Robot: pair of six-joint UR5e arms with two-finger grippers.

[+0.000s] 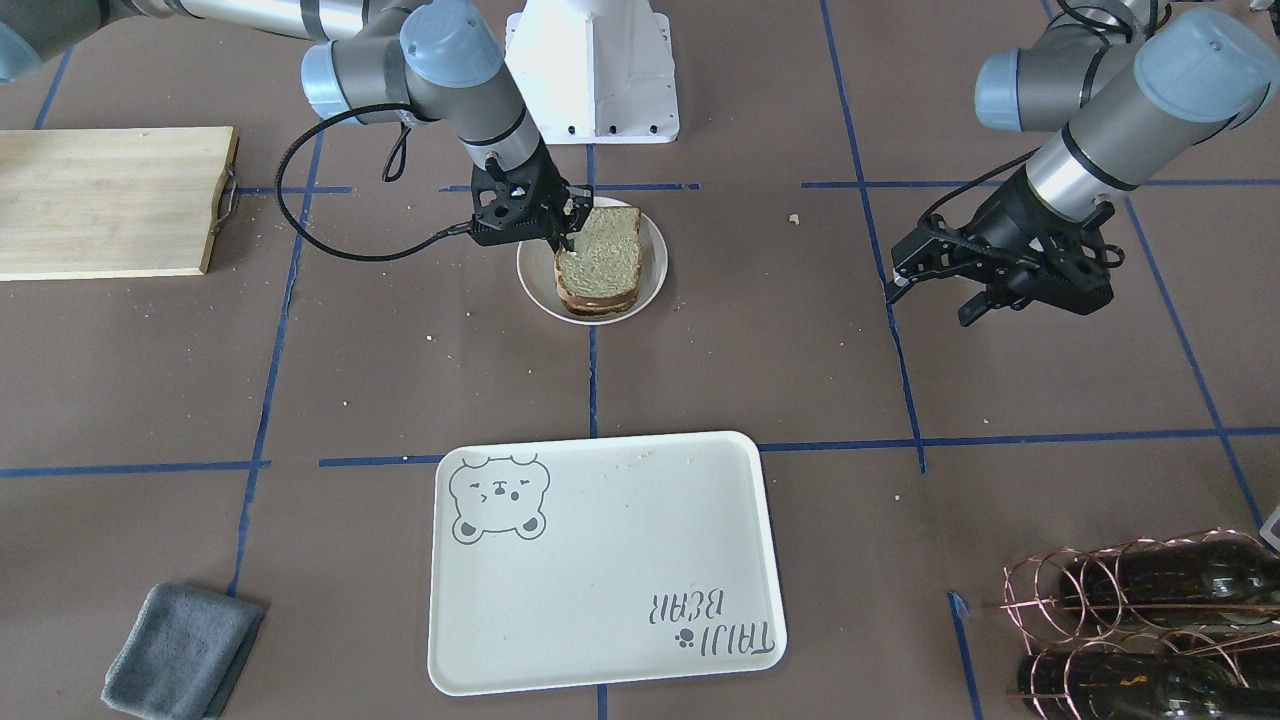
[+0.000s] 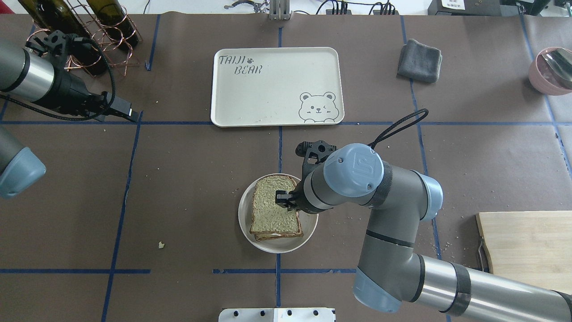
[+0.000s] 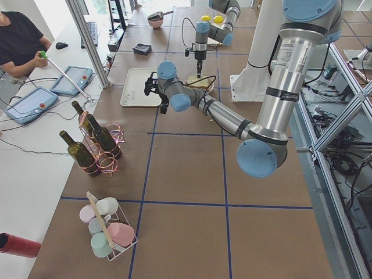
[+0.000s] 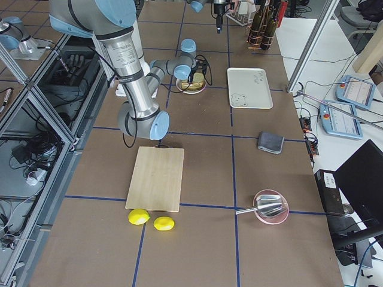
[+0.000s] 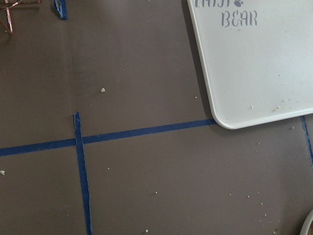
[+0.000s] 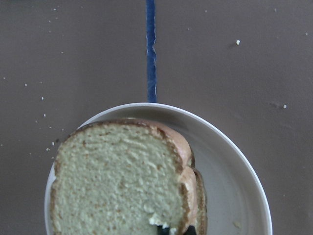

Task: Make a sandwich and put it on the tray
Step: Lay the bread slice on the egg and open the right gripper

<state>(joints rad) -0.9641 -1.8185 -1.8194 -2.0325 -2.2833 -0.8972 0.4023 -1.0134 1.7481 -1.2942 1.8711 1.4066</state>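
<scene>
The sandwich [image 1: 600, 262] lies on a small round off-white plate [image 1: 652, 262], two greenish-tan slices stacked with a thin pinkish ham-like edge between them [image 2: 272, 234]. My right gripper [image 1: 562, 235] is shut on the edge of the top slice [image 2: 270, 208]; its fingertips [image 6: 171, 229] show at the bread's near edge in the right wrist view. The cream bear tray [image 1: 600, 570] lies empty beyond the plate [image 2: 268, 89]. My left gripper [image 1: 928, 303] hovers open and empty over bare table, to the left of the tray's corner [image 5: 264, 63].
A wooden cutting board [image 2: 523, 246] lies at the robot's right. A grey cloth [image 2: 420, 56] lies right of the tray. A copper rack with wine bottles [image 2: 89, 31] stands at the far left. A pink bowl [image 2: 552, 69] sits at the far right.
</scene>
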